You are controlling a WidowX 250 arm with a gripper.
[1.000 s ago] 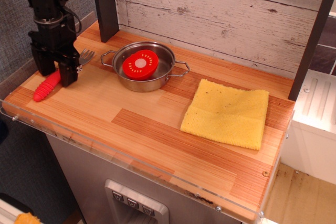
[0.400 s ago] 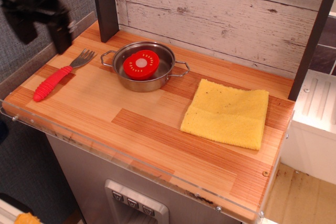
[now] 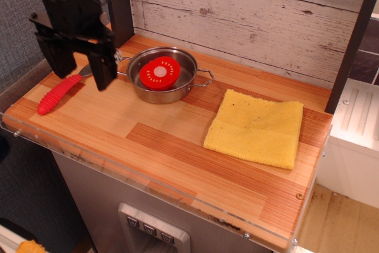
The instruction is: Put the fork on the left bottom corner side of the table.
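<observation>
The fork (image 3: 57, 94) lies flat on the table (image 3: 148, 146) near its left edge. Its ribbed red handle points to the front left. Its grey tined head is mostly hidden behind my gripper. My gripper (image 3: 83, 72) hangs above the fork's head end, black, with its two fingers spread apart and nothing between them. One finger (image 3: 104, 69) is towards the pan, the other (image 3: 59, 63) is towards the table's left edge.
A small steel pan (image 3: 163, 78) with two handles holds a round red tomato slice (image 3: 159, 72), just right of my gripper. A yellow cloth (image 3: 256, 127) lies at the right. A dark post (image 3: 118, 4) stands behind my gripper. A clear acrylic rim (image 3: 142, 185) runs along the front edge.
My gripper let go of the fork a second ago, rose up and to the left, and has now come back right, still raised, over the fork's head. The fork has stayed put.
</observation>
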